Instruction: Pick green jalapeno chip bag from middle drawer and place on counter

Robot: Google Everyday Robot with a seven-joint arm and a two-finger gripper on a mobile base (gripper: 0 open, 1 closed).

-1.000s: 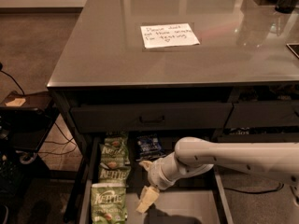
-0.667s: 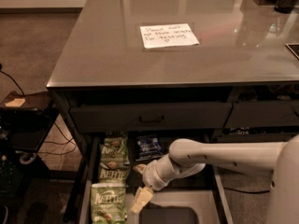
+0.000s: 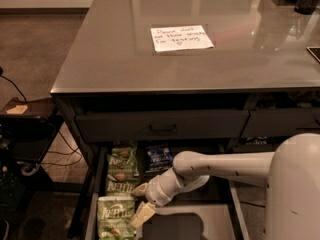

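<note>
The reach-to-grasp step is judged to be in hand: the end effector (image 3: pixel 141 202) is held low in the middle drawer (image 3: pixel 222 206), its pale fingers apart and nothing gripped, just beside a green jalapeno chip bag (image 3: pixel 114 220) lying flat at the drawer's left among others alike. A closing on the crinkly, yielding foil is called for next, then a lift to the glossy grey counter (image 3: pixel 100 59).

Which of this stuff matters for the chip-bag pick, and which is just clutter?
Job: green jalapeno chip bags, left side of middle drawer; gripper, open, beside them; counter.
Lying about: dark blue bag in drawer; handwritten note on counter; closed drawer front above.
</note>
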